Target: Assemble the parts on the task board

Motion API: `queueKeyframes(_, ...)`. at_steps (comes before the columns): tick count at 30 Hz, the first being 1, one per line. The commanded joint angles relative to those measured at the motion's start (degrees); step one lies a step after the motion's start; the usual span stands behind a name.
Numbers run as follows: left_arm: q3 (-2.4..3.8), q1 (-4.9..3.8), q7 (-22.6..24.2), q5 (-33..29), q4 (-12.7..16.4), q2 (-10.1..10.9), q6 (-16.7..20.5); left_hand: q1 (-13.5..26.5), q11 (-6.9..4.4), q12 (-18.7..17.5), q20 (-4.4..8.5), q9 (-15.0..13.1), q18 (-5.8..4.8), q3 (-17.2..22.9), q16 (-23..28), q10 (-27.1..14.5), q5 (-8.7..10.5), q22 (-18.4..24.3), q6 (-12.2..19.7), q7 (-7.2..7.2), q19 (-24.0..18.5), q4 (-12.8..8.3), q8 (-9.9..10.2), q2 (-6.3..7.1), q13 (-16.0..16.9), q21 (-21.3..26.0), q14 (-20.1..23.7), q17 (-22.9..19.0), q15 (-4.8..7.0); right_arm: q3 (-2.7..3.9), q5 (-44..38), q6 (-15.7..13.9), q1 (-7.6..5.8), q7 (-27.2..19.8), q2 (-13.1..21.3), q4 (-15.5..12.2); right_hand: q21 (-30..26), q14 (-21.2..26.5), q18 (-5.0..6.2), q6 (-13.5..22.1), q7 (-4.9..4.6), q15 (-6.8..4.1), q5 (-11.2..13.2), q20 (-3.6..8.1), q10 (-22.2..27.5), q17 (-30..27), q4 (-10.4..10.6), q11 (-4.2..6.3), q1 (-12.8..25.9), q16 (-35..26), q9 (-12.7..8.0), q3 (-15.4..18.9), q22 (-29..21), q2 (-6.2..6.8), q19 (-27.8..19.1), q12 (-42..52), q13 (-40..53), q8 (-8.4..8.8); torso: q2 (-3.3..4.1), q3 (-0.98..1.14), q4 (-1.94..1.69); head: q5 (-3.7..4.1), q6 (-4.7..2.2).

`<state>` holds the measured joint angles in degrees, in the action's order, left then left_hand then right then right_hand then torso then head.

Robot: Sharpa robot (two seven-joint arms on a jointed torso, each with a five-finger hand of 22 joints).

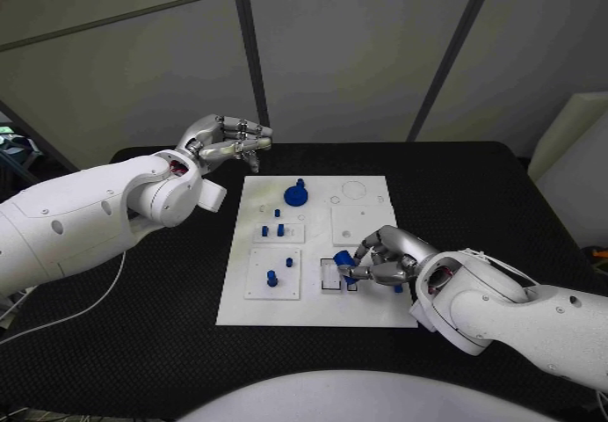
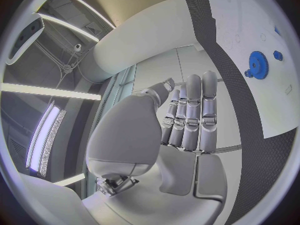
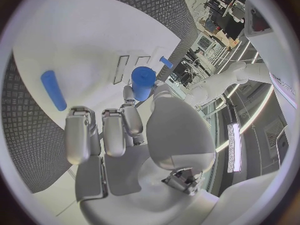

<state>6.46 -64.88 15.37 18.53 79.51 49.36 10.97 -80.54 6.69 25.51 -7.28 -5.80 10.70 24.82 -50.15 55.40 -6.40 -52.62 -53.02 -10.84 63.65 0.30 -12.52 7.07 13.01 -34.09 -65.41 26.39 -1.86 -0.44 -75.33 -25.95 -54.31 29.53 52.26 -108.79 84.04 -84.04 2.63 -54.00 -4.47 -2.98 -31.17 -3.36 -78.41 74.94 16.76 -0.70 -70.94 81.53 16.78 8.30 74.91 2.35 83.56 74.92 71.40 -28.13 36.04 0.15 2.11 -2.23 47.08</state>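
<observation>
Starting at the left, our left hand [image 1: 226,139] hangs above the table [image 1: 152,334], beyond the far left corner of the task board [image 1: 254,312] and well apart from every part. Its fingers are curled in together, and the left wrist view shows nothing inside them, so we judge it idle for now.

Moving onto the board, the left column looks largely settled. A blue gear [image 1: 297,193] sits near the far end. Just nearer us, small blue pegs [image 1: 272,231] stand upright in a raised white block [image 1: 281,233], and nearer again a second block [image 1: 274,272] carries two more blue parts. We take these for placed pieces, though we cannot tell from here whether each is fully seated.

In the middle column, the far outlines [image 1: 355,188] and the square plate [image 1: 355,225] below them appear bare, so we judge those places still to be filled.

At the right, our right hand [image 1: 380,259] moves well above the near right part of the board, its fingers closed on a blue cylinder [image 3: 143,82] that stands up between the fingertips in the right wrist view. Beside it a small clear frame [image 1: 332,274] lies on the board, and a loose blue rod [image 3: 53,90] lies flat close by.

So we reckon roughly half is done: the held cylinder is yet to be set down, the rod is unplaced, and the middle positions are open.
</observation>
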Motion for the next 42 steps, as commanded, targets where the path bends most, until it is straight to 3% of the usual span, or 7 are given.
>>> queueKeyframes(1,0.00,-0.11,0.0,-0.1,0.1,0.0,-0.5,0.1,-0.01,0.2,-0.09,0.0,-0.20,-0.3,0.3,-0.4,-0.20,0.1,0.2,-0.16,-0.3,-0.2,-0.4,-0.18,0.1,0.4,0.3,-0.1,-0.04,0.04,0.6,2.0,-0.23,1.5,-0.9,0.9,0.1,-3.2,-0.42,-0.6,-0.02,-0.45,0.6,0.18,-0.1,0.7,-0.1,0.45,0.7,0.1,0.1,0.6,7.2,0.06,0.1,-0.2,0.1,-0.48,0.02,-0.05,-0.09,-0.06,0.04)
queueKeyframes(20,0.00,-0.16,-0.1,-0.1,0.1,-0.1,-0.7,0.1,-0.01,0.2,-0.09,0.0,-0.20,-0.3,0.3,-0.4,-0.20,0.1,0.2,-0.16,-0.3,-0.2,-0.4,-0.18,0.1,0.4,0.3,-0.1,-0.04,0.06,0.5,5.7,-0.63,4.2,-4.0,3.0,0.0,-3.2,-0.41,-1.5,0.43,-0.74,2.3,0.44,-0.1,0.7,-0.1,0.82,2.9,-0.1,0.5,2.1,7.2,-0.42,0.1,-0.6,0.0,-1.26,-0.04,-0.01,0.04,-0.82,0.66)
queueKeyframes(26,0.00,-0.20,-0.1,-0.1,0.2,0.0,-0.7,0.1,-0.01,0.2,-0.09,0.0,-0.20,-0.3,0.3,-0.4,-0.20,0.1,0.2,-0.16,-0.3,-0.2,-0.4,-0.18,0.1,0.4,0.3,-0.1,-0.04,0.06,0.2,4.3,-0.68,4.2,-4.3,3.5,-0.5,-3.0,-0.25,-0.5,0.19,-0.65,14.9,0.47,1.1,-0.3,0.0,0.66,7.2,-0.8,0.7,4.2,6.6,0.41,-0.4,-2.6,-1.7,-1.37,-0.06,0.01,0.09,-1.02,0.74)
queueKeyframes(31,0.00,-0.21,-0.2,-0.2,0.1,0.0,-0.7,0.1,-0.01,0.2,-0.09,0.0,-0.20,-0.3,0.3,-0.4,-0.20,0.1,0.2,-0.16,-0.3,-0.2,-0.4,-0.18,0.1,0.4,0.3,-0.1,-0.04,0.06,-0.3,3.5,-0.72,3.9,-4.5,3.6,-1.1,-2.8,-0.08,0.6,-0.10,-0.43,27.0,0.26,2.0,-0.9,0.3,0.32,14.3,-1.3,0.9,3.2,5.9,6.19,-0.9,-4.0,-2.7,-1.37,-0.08,0.00,0.05,-1.07,0.73)
queueKeyframes(36,0.00,-0.21,-0.2,-0.2,0.1,0.0,-0.8,0.1,-0.01,0.2,-0.09,0.0,-0.20,-0.3,0.3,-0.4,-0.20,0.1,0.2,-0.16,-0.3,-0.2,-0.4,-0.18,0.1,0.4,0.3,-0.1,-0.04,0.06,-1.2,2.8,-0.74,3.8,-4.6,3.5,-1.3,-2.8,-0.02,0.7,-0.15,-0.39,28.2,0.23,2.5,-1.2,0.4,0.31,16.9,-1.6,1.0,2.9,5.7,7.75,-1.1,-4.8,-3.4,-1.45,-0.07,0.04,0.05,-1.14,0.69)
queueKeyframes(40,0.00,-0.21,-0.2,-0.2,0.1,0.0,-0.7,0.1,-0.01,0.2,-0.09,0.0,-0.20,-0.3,0.3,-0.4,-0.20,0.1,0.2,-0.16,-0.3,-0.2,-0.4,-0.18,0.1,0.4,0.3,-0.1,-0.04,0.06,-1.7,2.5,-0.74,3.2,-4.3,3.1,-1.3,-2.8,-0.03,0.7,-0.14,-0.38,27.9,0.20,2.3,-1.1,0.3,0.31,17.0,-1.6,1.1,1.9,5.8,6.57,-1.0,-4.6,-3.2,-1.62,-0.05,0.03,0.16,-1.19,0.79)
queueKeyframes(42,0.00,-0.21,-0.2,-0.2,0.1,0.0,-0.8,0.1,-0.01,0.2,-0.09,0.0,-0.20,-0.3,0.3,-0.4,-0.20,0.1,0.2,-0.16,-0.3,-0.2,-0.4,-0.18,0.1,0.4,0.3,-0.1,-0.04,0.05,-1.9,2.6,-0.74,2.4,-4.0,2.7,-1.2,-2.9,-0.04,0.5,-0.06,-0.39,24.8,0.18,2.1,-1.1,0.1,0.35,14.9,-1.6,1.2,0.3,5.9,4.34,-1.0,-4.5,-2.9,-1.87,-0.06,0.03,0.16,-1.17,0.81)
